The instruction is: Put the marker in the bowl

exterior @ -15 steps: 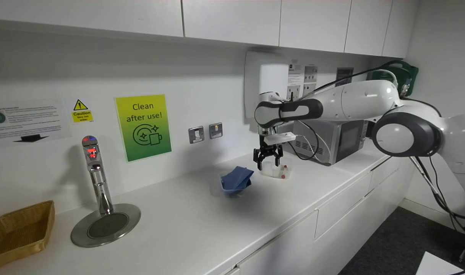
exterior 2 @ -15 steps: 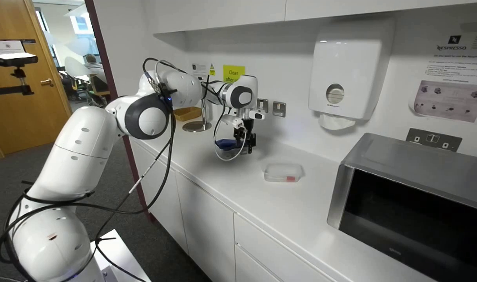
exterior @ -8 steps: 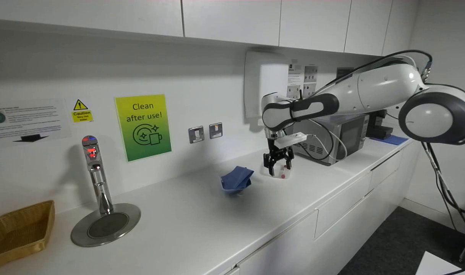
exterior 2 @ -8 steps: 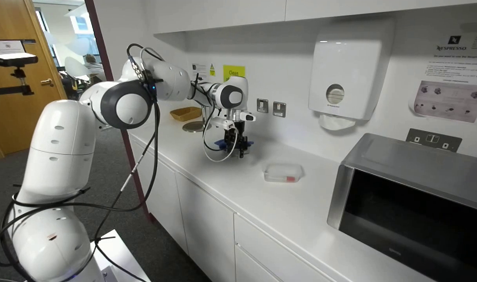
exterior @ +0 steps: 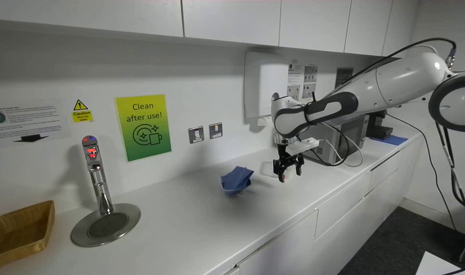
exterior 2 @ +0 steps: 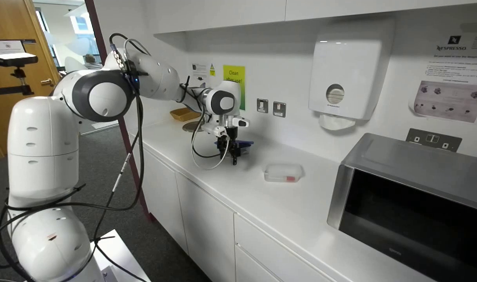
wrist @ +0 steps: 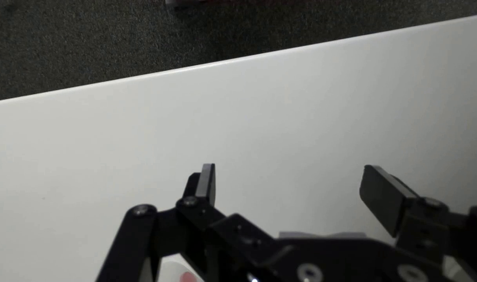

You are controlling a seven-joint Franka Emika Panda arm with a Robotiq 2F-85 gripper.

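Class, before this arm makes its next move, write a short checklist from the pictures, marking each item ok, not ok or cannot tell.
1. Tool open: ok; its fingers stand apart in the wrist view.
2. Tool unloaded: ok; no object shows between the fingers.
3. Tool above the worktop: ok in both exterior views.
4. Tool apart from the clear box: ok; a gap shows in an exterior view.
5. Marker located: cannot tell; a red patch shows at the clear box, but is too small to identify.
6. Bowl identified: cannot tell; the see-through vessel may be it, but the blue cloth hides much of it.
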